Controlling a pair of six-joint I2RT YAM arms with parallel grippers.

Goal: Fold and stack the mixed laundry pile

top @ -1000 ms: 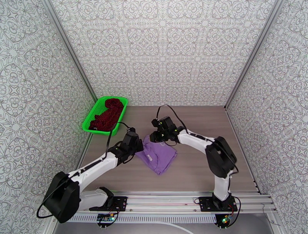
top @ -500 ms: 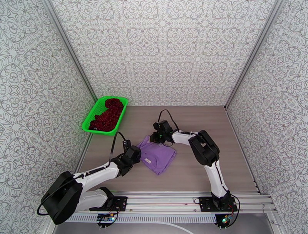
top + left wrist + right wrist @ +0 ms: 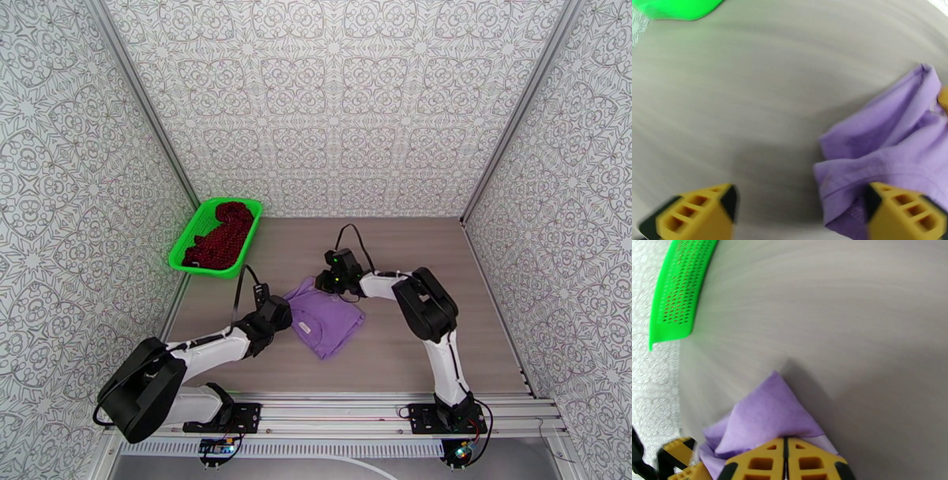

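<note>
T-shirt (image 3: 325,320) lies crumpled mid-table — right gripper (image 3: 786,442) clamps its far corner, seemingly to pull it flat, left gripper (image 3: 801,194) gapes wide at its left edge — red garment (image 3: 223,233) waits in basket (image 3: 204,271).

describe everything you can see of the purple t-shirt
The lavender T-shirt is plain soft cloth, bunched into a rough, partly folded heap near the middle of the grey wood-look table. A stitched hem shows along one edge. The right tool, shut, seems to pinch its far edge, tenting the cloth. The open left tool sits at its left edge, one finger over the fabric.
</note>
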